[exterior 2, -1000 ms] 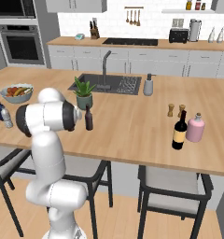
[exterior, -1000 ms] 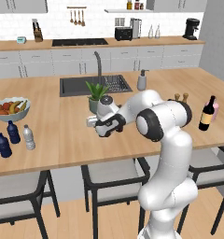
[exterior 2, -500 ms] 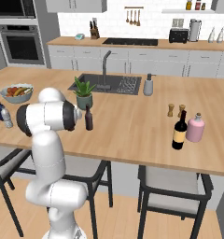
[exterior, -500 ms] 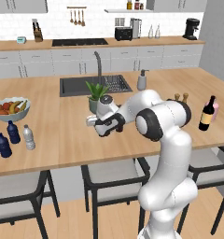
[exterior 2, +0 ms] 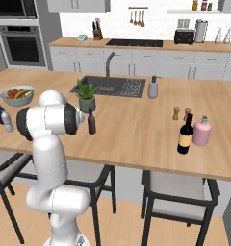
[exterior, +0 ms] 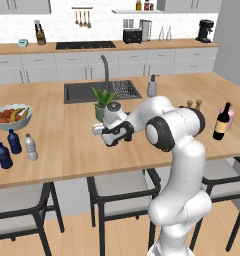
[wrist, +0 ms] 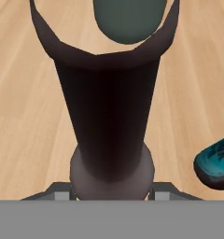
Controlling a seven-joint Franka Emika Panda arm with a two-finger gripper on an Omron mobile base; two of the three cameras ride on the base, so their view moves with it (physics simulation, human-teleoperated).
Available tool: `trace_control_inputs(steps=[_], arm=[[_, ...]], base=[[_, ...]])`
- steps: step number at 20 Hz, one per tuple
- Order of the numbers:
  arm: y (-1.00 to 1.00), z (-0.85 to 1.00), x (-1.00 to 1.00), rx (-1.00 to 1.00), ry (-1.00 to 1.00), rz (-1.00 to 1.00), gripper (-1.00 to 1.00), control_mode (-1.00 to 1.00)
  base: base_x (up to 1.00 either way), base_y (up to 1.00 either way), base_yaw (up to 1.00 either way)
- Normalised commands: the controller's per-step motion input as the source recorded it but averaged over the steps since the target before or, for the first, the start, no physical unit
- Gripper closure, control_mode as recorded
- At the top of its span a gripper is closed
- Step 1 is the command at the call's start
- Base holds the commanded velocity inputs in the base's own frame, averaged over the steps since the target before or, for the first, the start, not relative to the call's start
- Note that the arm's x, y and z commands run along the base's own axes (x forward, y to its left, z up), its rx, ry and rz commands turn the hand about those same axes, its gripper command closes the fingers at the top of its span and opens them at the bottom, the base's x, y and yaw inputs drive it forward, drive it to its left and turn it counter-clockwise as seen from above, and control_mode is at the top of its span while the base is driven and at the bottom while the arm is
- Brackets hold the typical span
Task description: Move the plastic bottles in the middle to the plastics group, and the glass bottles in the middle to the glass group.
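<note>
Wooden island counter [exterior 2: 136, 129]: gripper [exterior: 113, 134] has just clamped onto dark beer bottle [exterior 2: 92, 121]; ready for transfer to glass group [exterior 2: 193, 133]

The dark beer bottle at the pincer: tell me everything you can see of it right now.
The beer bottle is slim, dark brown-black and glassy-looking, with a long neck and no label visible. It stands upright on the wooden island counter, just in front of the potted plant. In the hand view it looms close, with the pincer shut on its body; finger contact itself sits at the frame's bottom edge. Its base still rests on the wood.
</note>
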Motion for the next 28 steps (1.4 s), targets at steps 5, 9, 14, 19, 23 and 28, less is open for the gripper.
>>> trace_control_inputs(steps=[5,9,14,19,23,28], arm=[[-0.37,0.23,-0.9,0.02,0.0,0.0,1.0,-1.0],[-0.54,0.47,-1.0,0.04,0.0,0.0,1.0,-1.0],[-0.72,0.74,-0.43,0.0,0.0,0.0,1.0,-1.0],[-0.85,0.64,-0.48,0.0,0.0,0.0,1.0,-1.0],[-0.96,0.44,-0.19,0.0,0.01,0.0,1.0,-1.0],[-1.0,0.34,0.06,-0.02,0.02,0.0,1.0,-1.0]], base=[[0.0,0.0,0.0],[0.0,0.0,0.0],[0.0,0.0,0.0],[0.0,0.0,0.0],[0.0,0.0,0.0],[0.0,0.0,0.0]])
